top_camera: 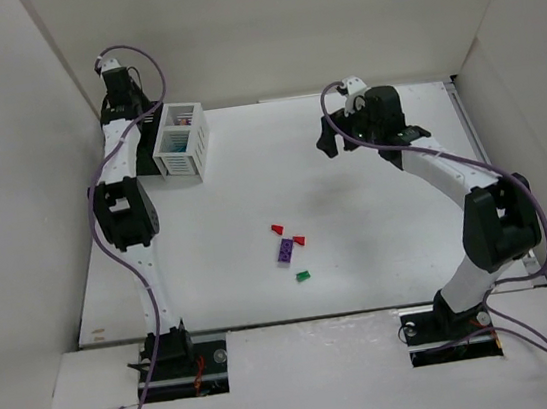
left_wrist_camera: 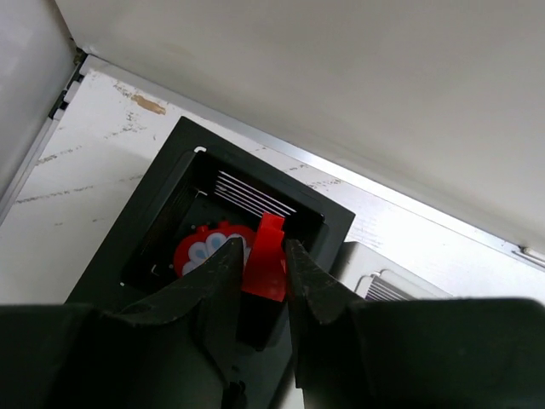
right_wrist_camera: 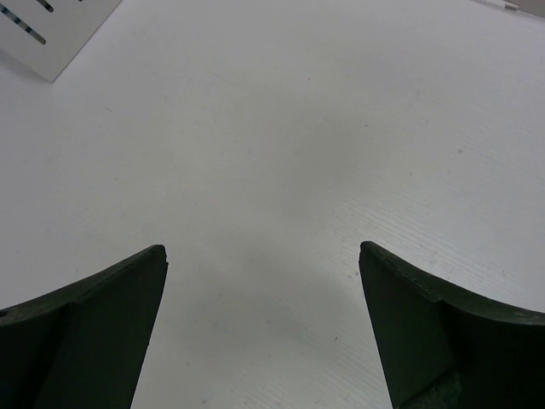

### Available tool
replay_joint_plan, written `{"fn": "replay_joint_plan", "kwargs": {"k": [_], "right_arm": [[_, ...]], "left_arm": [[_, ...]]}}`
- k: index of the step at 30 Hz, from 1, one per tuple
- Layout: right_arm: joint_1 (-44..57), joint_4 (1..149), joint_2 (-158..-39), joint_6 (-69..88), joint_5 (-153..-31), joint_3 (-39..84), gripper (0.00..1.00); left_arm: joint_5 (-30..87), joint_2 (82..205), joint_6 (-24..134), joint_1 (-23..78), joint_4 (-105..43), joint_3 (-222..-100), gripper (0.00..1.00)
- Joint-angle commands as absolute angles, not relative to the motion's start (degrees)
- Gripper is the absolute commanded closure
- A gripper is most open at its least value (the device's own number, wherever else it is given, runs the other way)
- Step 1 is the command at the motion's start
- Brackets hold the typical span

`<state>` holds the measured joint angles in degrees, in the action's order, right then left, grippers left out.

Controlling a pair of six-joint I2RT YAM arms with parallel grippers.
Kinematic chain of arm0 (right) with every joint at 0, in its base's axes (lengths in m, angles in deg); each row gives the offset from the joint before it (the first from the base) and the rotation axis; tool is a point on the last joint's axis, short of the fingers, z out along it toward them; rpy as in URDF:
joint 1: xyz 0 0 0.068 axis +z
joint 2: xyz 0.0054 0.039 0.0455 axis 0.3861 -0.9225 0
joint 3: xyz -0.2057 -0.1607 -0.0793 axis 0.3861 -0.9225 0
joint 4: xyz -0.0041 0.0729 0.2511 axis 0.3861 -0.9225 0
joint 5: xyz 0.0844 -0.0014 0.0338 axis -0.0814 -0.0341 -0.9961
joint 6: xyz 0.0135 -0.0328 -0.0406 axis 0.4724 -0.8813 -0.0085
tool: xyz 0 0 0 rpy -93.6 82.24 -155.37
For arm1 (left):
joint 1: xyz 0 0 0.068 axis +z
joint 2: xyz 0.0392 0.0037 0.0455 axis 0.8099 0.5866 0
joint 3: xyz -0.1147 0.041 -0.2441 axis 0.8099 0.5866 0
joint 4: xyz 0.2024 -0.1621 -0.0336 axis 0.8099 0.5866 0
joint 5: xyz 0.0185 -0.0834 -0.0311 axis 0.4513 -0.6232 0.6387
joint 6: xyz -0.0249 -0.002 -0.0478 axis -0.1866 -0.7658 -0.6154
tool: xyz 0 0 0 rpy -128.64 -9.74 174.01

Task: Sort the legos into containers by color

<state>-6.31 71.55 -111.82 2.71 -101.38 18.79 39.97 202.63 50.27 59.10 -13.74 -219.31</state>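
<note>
My left gripper (left_wrist_camera: 262, 247) is opening to let go of a red lego (left_wrist_camera: 269, 256) over the open top of the black container (left_wrist_camera: 153, 200) at the far left corner. A red round piece (left_wrist_camera: 197, 247) lies inside that container. The white container (top_camera: 181, 139) stands just right of it and holds teal and pink pieces. Its corner shows in the left wrist view (left_wrist_camera: 387, 285). My right gripper (top_camera: 329, 144) is open and empty above bare table; it also shows in the right wrist view (right_wrist_camera: 260, 251). Two red wedges (top_camera: 277, 229) (top_camera: 299, 239), a purple brick (top_camera: 286, 251) and a green piece (top_camera: 303, 275) lie mid-table.
White walls enclose the table on the left, back and right. The left arm (top_camera: 123, 209) stretches along the left wall and covers most of the black container in the top view. A corner of the white container (right_wrist_camera: 51, 34) shows at the right wrist view's top left.
</note>
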Motion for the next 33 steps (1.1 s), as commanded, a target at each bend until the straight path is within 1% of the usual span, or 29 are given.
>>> {"fn": "replay_joint_plan", "kwargs": {"k": [1,3,4,5,7,8,10,14,15,18,20,22,25,26,27,28,29,30,32,33], "right_arm": [[-6.80,74.26,-110.37,3.41,-101.11,19.29,0.02],[-6.80,74.26,-109.24,3.41,-101.11,18.67,0.02],[-6.80,74.26,-109.23,3.41,-101.11,18.06,0.02],[-6.80,74.26,-108.54,3.41,-101.11,18.06,0.02],[-6.80,74.26,-107.74,2.88,-100.58,16.83,0.02],[-6.80,74.26,-106.95,2.88,-100.58,16.83,0.02],[-6.80,74.26,-106.16,2.88,-100.58,16.04,0.02],[-6.80,74.26,-103.96,2.35,-100.58,13.85,0.02],[-6.80,74.26,-103.00,2.35,-100.58,13.06,0.02],[-6.80,74.26,-100.98,2.35,-101.20,11.04,0.02],[-6.80,74.26,-99.39,2.35,-101.81,9.89,0.00],[-7.33,74.26,-98.25,2.35,-102.51,7.78,0.00],[-7.33,73.74,-95.88,2.35,-103.66,5.15,0.00],[-7.33,73.74,-94.74,2.35,-103.66,4.53,0.00],[-7.33,73.13,-94.12,2.35,-104.35,3.83,0.00],[-7.33,73.12,-93.51,2.35,-104.36,2.43,0.00],[-7.33,72.51,-92.89,2.35,-104.88,1.72,0.00],[-7.33,72.51,-91.75,2.35,-104.89,1.10,0.00],[-7.33,71.28,-91.21,2.35,-104.89,-0.04,0.00],[-7.33,71.28,-90.52,2.35,-105.41,-0.92,0.00]], "left_arm": [[40.06,201.57,49.03,59.71,-18.09,-221.75,0.77],[39.53,201.57,48.42,59.71,-18.09,-221.75,0.74],[40.05,201.57,47.89,59.71,-18.09,-221.75,0.64],[40.06,201.57,47.89,59.71,-18.09,-221.75,0.63],[40.06,200.78,47.89,59.71,-18.09,-220.52,0.56],[40.06,200.00,47.28,59.71,-18.09,-219.74,0.55],[40.06,199.11,47.27,59.71,-17.57,-219.03,0.49],[39.54,196.04,47.80,59.71,-15.11,-218.42,0.49],[38.84,193.95,47.80,59.71,-15.10,-217.72,0.51],[36.11,189.20,47.80,59.71,-15.18,-210.87,0.51],[36.97,184.01,48.42,57.35,-15.19,-204.48,0.47],[38.64,178.85,49.47,55.33,-14.58,-200.68,0.42],[38.21,173.47,50.09,50.58,-14.05,-191.72,0.42],[38.21,169.53,48.87,48.13,-14.05,-189.08,0.41],[38.21,167.49,47.81,46.98,-15.09,-183.49,0.41],[38.21,165.56,46.67,45.92,-15.62,-180.47,0.41],[37.52,161.71,44.05,44.87,-16.32,-177.48,0.40],[36.29,159.76,43.41,42.86,-18.42,-171.54,0.40],[32.77,156.15,43.41,40.13,-20.98,-165.62,0.40],[32.76,153.18,43.93,36.54,-21.60,-163.41,0.39]]}}
